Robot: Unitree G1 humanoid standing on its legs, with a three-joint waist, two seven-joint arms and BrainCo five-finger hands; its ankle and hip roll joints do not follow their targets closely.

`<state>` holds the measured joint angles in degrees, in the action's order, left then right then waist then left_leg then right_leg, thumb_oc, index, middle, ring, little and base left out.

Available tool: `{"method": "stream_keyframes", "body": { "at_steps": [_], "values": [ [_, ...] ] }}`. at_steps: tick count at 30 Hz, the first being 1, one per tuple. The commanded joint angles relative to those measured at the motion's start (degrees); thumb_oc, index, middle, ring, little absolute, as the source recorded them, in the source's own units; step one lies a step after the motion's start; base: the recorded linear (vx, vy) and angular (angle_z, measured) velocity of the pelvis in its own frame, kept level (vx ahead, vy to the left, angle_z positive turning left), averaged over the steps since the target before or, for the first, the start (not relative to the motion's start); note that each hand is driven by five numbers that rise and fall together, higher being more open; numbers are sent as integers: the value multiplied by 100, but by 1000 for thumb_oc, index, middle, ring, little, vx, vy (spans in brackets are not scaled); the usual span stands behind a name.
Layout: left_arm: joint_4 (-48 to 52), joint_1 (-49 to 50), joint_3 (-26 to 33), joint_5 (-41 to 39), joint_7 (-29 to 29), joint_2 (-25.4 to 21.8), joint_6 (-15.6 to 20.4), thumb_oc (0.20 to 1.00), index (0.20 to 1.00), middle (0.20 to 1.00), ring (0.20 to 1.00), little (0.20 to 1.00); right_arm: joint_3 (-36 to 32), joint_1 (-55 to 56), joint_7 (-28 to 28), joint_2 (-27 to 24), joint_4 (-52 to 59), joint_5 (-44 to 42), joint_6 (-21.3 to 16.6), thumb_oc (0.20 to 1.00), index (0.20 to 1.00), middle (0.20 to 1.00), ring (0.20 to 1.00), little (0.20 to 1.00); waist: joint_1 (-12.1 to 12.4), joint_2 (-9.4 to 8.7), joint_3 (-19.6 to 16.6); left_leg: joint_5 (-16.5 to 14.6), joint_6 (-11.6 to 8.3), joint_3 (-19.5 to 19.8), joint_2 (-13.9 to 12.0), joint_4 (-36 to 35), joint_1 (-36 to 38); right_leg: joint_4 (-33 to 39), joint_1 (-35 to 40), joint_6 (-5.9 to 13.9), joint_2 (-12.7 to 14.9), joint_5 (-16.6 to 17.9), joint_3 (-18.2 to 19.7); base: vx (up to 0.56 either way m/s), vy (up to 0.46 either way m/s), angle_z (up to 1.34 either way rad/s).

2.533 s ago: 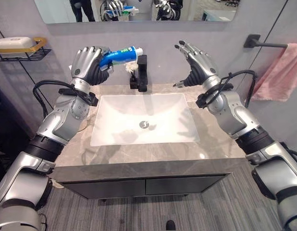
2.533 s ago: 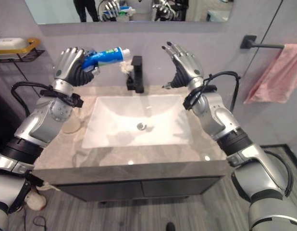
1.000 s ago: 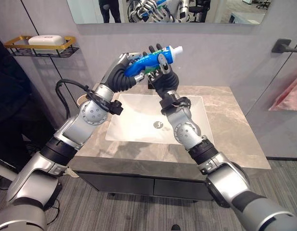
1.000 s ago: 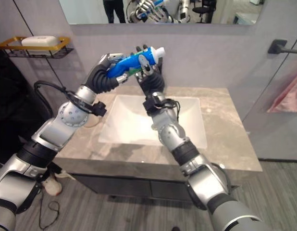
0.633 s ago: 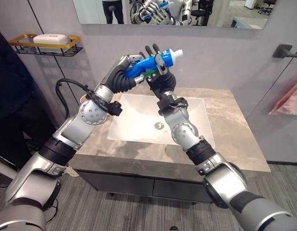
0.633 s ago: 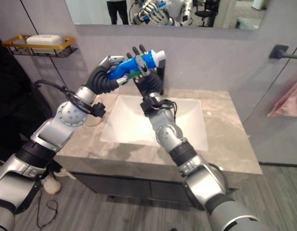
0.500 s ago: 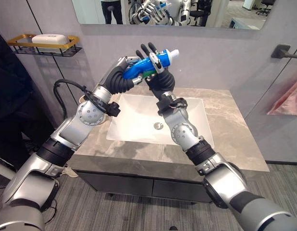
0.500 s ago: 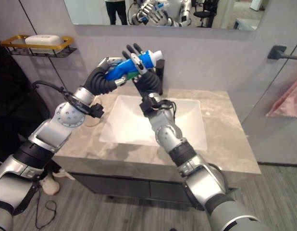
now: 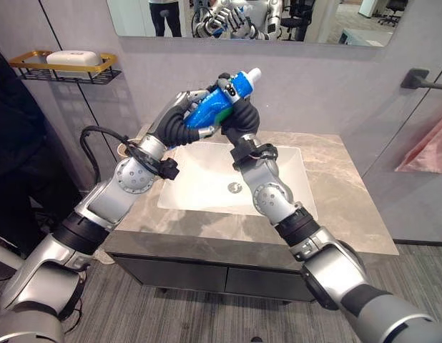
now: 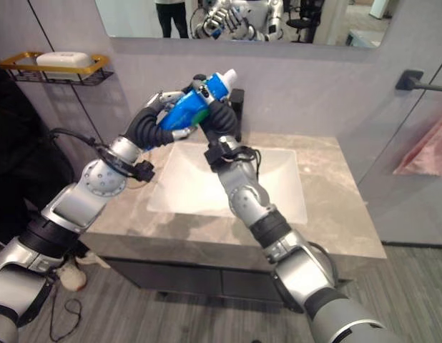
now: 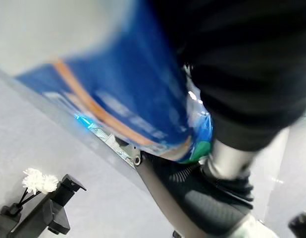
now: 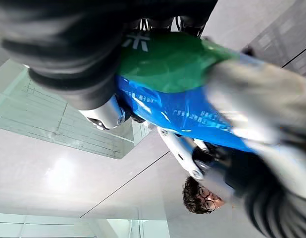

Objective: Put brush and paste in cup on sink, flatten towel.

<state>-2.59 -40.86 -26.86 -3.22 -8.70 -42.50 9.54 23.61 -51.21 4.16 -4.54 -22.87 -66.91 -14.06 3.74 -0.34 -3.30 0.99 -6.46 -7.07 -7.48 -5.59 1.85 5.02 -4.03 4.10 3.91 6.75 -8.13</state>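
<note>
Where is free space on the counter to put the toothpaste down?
The marble counter right of the basin is bare, as is its front edge. It is crowded at the back, where both hands grip the toothpaste tube near the faucet.

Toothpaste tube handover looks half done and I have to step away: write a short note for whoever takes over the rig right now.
Left hand: fingers curled round the lower end of the toothpaste tube.
Right hand: also closed on the tube, nearer its white cap.
Both hold the tube in the air above the back of the sink, in front of the black faucet.
Done: tube picked up and brought between the hands.
Left: finish the handover, put the paste and the brush in the cup, then flatten the pink towel hanging under the wall bar on the right. I cannot make out the cup or brush for certain.
</note>
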Motion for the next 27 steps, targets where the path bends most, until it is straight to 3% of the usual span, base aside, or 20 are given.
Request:
{"method": "stream_keyframes", "body": {
  "at_steps": [1, 9, 10, 13, 17, 23, 27],
  "values": [
    [307, -112, 376, 364, -441, -279, 191, 1000, 1000, 1000, 1000, 1000, -573, -338, 229, -84, 188, 297, -502, 200, 200, 200, 200, 200, 39, -193, -260, 362, -153, 227, -215, 59, -456, -25, 378, 507, 617, -228, -142, 0, 0, 0],
    [976, 768, 1139, 437, -592, -403, 265, 1000, 1000, 1000, 1000, 1000, -714, -124, 392, -263, 544, 581, -524, 200, 200, 200, 200, 200, 147, -229, -251, 351, -157, 258, -225, 59, -433, -28, 443, 497, 619, -251, -212, 0, 0, 0],
    [1265, 1193, 1522, 392, -649, -420, 324, 1000, 1000, 1000, 1000, 1000, -735, -5, 446, -374, 714, 760, -486, 200, 200, 200, 200, 200, 190, -248, -254, 361, -165, 290, -225, 59, -433, -32, 472, 490, 606, -261, -242, 0, 0, 0],
    [1466, 1588, 1824, 316, -663, -385, 385, 1000, 1000, 1000, 1000, 1000, -762, 102, 483, -501, 858, 936, -449, 200, 200, 200, 200, 200, 228, -268, -244, 370, -173, 315, -224, 59, -446, -36, 484, 483, 604, -264, -274, -8, -2, 2],
    [2115, 3254, 2755, -172, -396, -266, 556, 1000, 1000, 1000, 1000, 1000, -881, 295, 565, -1069, 1294, 1584, -281, 200, 200, 200, 200, 200, 414, -340, -208, 387, -173, 434, -192, 59, -489, -37, 544, 460, 613, -271, -385, -38, -1, 14],
    [2211, 4052, 3035, -462, -137, -226, 550, 1000, 1000, 1000, 1000, 1000, -926, 208, 681, -1486, 1480, 2189, -199, 200, 200, 200, 200, 200, 518, -368, -177, 419, -171, 505, -160, 59, -529, -42, 584, 462, 609, -270, -478, -24, 3, 16],
    [2284, 4505, 3042, -865, 135, -145, 573, 1000, 1000, 1000, 1000, 1000, -884, -37, 786, -2004, 1735, 3173, -119, 200, 200, 200, 200, 200, 618, -397, -140, 447, -175, 612, -145, 59, -592, -41, 611, 467, 611, -281, -588, -18, 4, 15]
  ]
}}
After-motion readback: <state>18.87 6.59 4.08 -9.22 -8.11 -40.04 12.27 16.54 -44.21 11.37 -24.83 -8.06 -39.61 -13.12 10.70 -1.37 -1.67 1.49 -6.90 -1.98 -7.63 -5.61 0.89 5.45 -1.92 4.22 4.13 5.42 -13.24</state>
